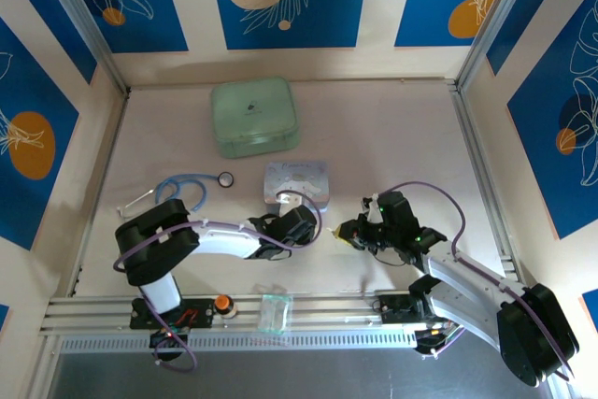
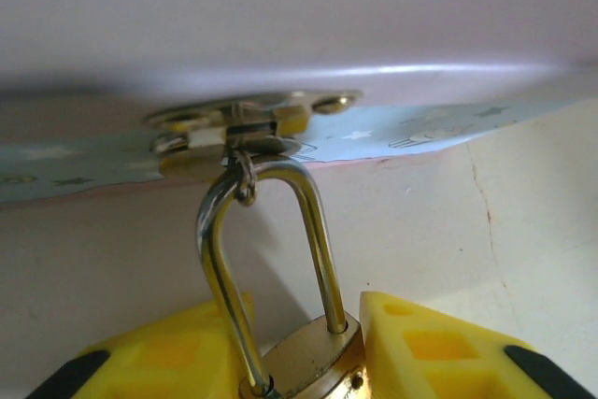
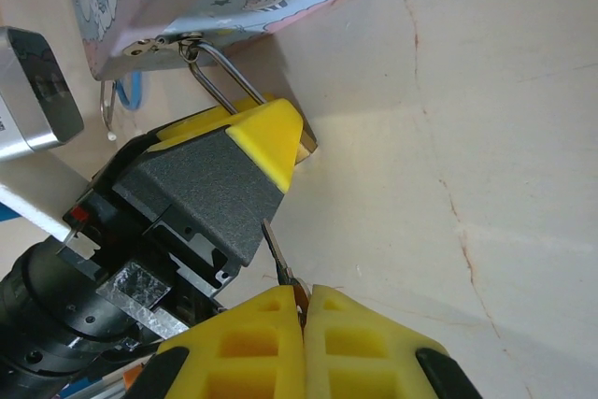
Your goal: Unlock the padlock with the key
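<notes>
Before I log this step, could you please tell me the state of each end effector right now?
Left end effector: closing on the padlock.
Right end effector: closed on the key.

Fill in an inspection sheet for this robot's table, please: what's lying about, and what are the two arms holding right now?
Surface: pale table with faint crack lines; no spills seen.
Job's things: padlock hangs by its shackle from the hasp of the lavender tin; key is not yet inserted.
Clutter: mint tin, blue looped cord, orange-capped bottle.
Grippers: left gripper jaws closing on the padlock body; right gripper jaws shut on the key.
Cables: purple cables loop along both arms.
Surroundings: blue leaf-patterned panels and a metal frame.
</notes>
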